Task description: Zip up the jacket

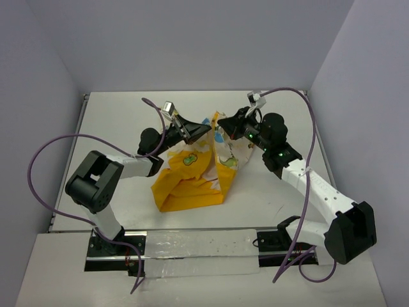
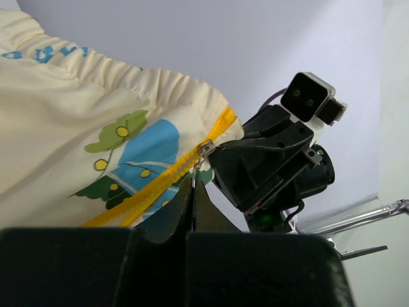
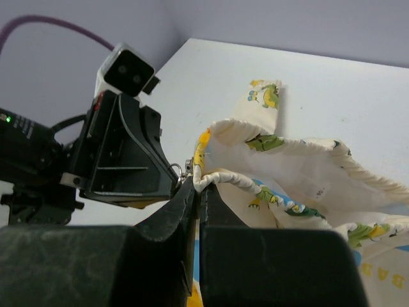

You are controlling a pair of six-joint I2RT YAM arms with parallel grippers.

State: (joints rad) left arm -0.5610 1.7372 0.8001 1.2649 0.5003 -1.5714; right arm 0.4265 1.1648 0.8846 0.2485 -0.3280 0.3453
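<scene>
Has the jacket (image 1: 188,185) heaped around the middle of the white surface (image 1: 115,115) — yellow-orange lining spread low toward the near edge, cream printed fabric pulled up into a peak between both arms. Pinches the zipper pull (image 2: 203,152) with the left tool (image 2: 193,187), fingers pressed fully together, the thin metal tab caught at their tips. Grips the gathered cream edge just beside the slider with the right tool (image 3: 199,187), likewise closed tight, fabric bulging over the fingertips. Sets the two tools almost nose to nose above the surface, tips just beside each other at the raised end of the yellow zipper tape (image 2: 153,192). Shows a green-and-blue cartoon print beside that tape in the left wrist view — and, from above, a green patch (image 1: 190,160) on the yellow panel.
</scene>
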